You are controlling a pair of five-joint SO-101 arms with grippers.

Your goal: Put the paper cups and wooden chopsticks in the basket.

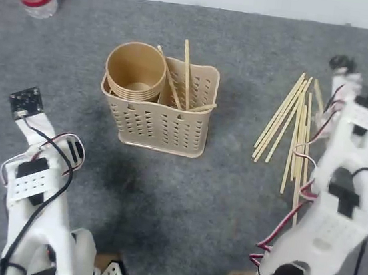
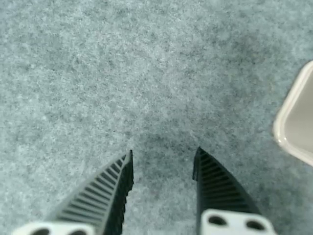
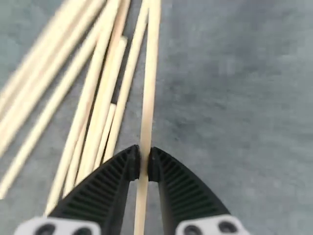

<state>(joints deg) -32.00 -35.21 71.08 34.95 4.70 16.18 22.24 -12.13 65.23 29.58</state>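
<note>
Here the right claw [image 3: 143, 164] is pinching a single chopstick [image 3: 150, 73] out of the loose pile [image 1: 280, 119] on the desk [image 1: 229, 203], apparently for carrying to the basket [image 1: 165, 127], where the paper cups [image 1: 136, 71] are already sitting; the left claw [image 2: 164, 169] is hanging open.

Arms [image 1: 323, 235] white plastic, black servos [image 1: 344, 197], red-black-white cables [image 1: 286, 225]; left hand [image 2: 164, 161], right hand [image 3: 143, 159] black, ribbed, tapered.

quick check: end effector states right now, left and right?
Left end effector: open, holding nothing.
Right end effector: closed on one wooden chopstick.
</note>
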